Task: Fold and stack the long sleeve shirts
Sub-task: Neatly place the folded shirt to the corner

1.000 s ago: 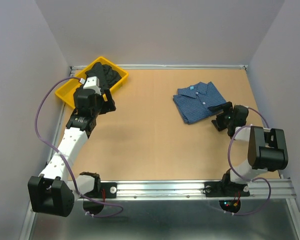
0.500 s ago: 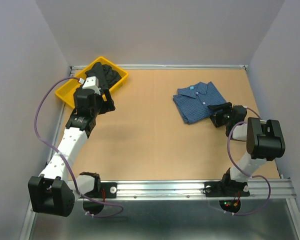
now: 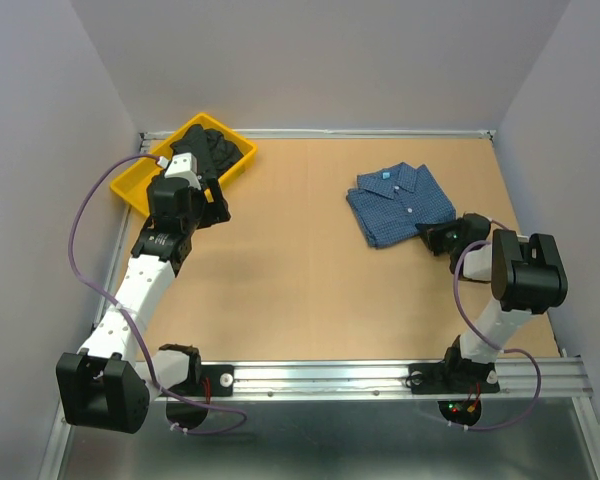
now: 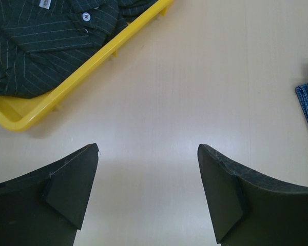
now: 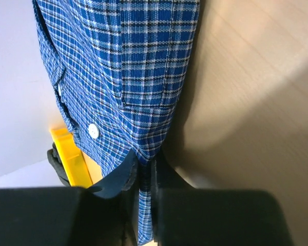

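The right claw (image 5: 145, 173) nips only the hem of the blue shirt (image 5: 123, 77) just ahead, so a tug may slip or unfold it; the left claw (image 4: 148, 149) gapes.

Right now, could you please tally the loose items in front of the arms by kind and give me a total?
Shirts: 2, a blue checked shirt folded on the table and a dark shirt lying in the yellow tray.
Trays: 1, the yellow one.
Total: 3
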